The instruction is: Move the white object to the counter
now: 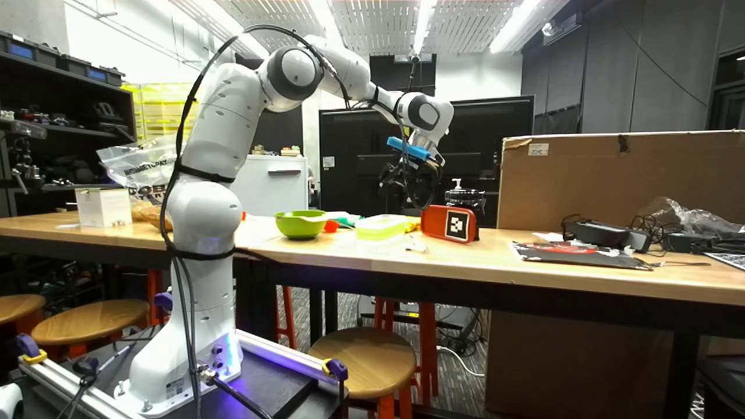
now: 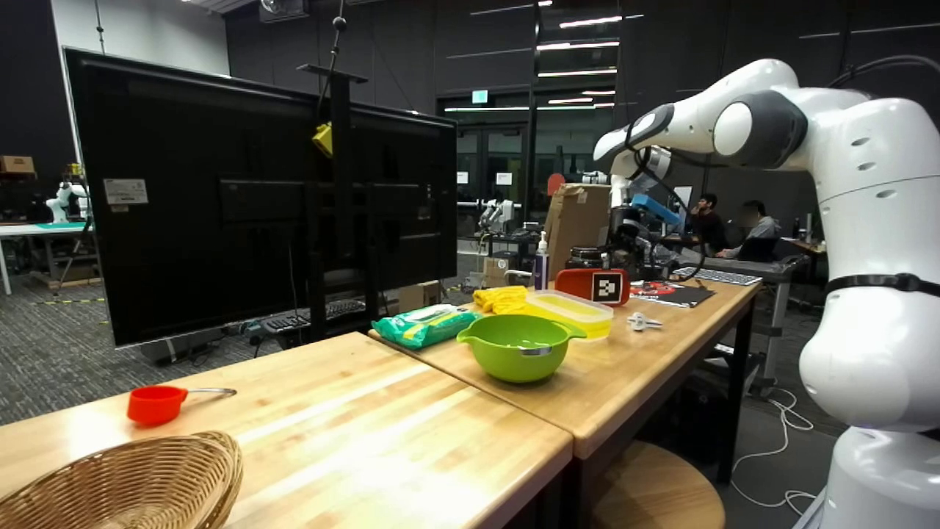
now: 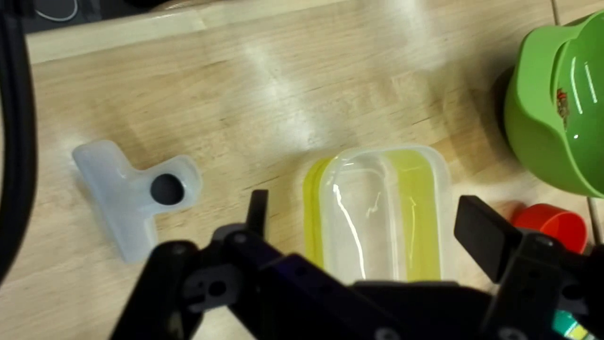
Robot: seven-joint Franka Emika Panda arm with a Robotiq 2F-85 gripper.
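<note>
The white object looks like a wide white clip (image 3: pixel 113 193) with a round black spot. It lies on the light wooden counter (image 3: pixel 283 94), left of my fingers in the wrist view. The clip also shows small in both exterior views (image 1: pixel 416 247) (image 2: pixel 642 321), near the counter's (image 1: pixel 495 262) front side. My gripper (image 3: pixel 364 217) is open, with nothing between its fingers. It hangs above the counter in both exterior views (image 1: pixel 410 183) (image 2: pixel 633 250). In the wrist view a clear and yellow container (image 3: pixel 358 212) lies below the gap between the fingers, partly hidden by the gripper.
A green bowl (image 2: pixel 518 353) stands beside the container. A red cup (image 3: pixel 552 226) is near the bowl. A red case with a square marker (image 1: pixel 448 224), a yellow cloth (image 2: pixel 503 299), a green pack (image 2: pixel 426 325) and a pump bottle (image 2: pixel 542 264) stand towards the back.
</note>
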